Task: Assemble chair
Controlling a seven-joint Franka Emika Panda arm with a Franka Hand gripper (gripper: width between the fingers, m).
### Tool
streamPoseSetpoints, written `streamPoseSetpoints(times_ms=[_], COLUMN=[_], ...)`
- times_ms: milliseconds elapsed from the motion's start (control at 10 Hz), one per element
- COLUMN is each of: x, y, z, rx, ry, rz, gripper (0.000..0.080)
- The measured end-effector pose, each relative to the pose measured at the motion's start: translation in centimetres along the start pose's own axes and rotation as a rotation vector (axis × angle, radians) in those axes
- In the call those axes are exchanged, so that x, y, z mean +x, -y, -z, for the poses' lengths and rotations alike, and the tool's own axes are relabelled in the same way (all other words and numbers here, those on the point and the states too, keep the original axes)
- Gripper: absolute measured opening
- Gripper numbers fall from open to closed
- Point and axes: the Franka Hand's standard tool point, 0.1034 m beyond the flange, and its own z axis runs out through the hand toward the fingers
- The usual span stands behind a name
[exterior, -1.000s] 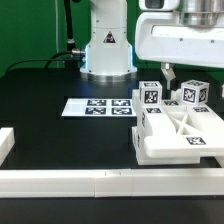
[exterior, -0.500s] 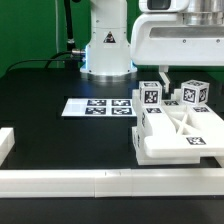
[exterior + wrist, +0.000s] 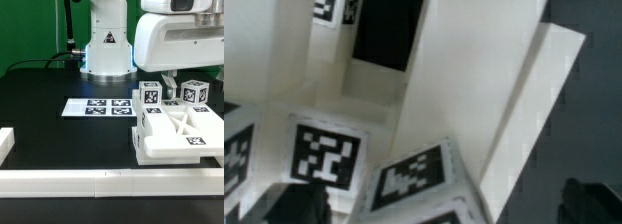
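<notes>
Rail first: you had the long low white border rail (image 3: pixel 100 182) across the frame's bottom, and behind it the white blocky tagged chair (image 3: pixel 180 128) at lower right. Your gripper (image 3: pixel 170 86) had just turned in place, fingers spread, empty, hovering just above the chair's rear.

robotics lab | black table (image 3: pixel 50 90), marker board (image 3: pixel 98 106), robot base (image 3: pixel 107 48)
</notes>
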Motion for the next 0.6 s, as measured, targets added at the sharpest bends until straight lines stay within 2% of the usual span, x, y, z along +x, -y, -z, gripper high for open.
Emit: streamPoseSetpoints(times_ms=[100, 200, 300, 400, 600], x=[-0.02, -0.02, -0.02, -0.03, -0.03], y=[-0.06, -0.06, -0.08, -0.09, -0.10], z=[-0.01, -0.01, -0.01, -0.01, -0.02], rx=[-0.002, -0.002, -0.002, -0.002, -0.002], ry=[0.001, 0.001, 0.001, 0.001, 0.001], rz=[0.030, 0.025, 0.024, 0.024, -0.004], gripper=[0.0614, 0.0481, 0.0481, 0.0298, 0.0278])
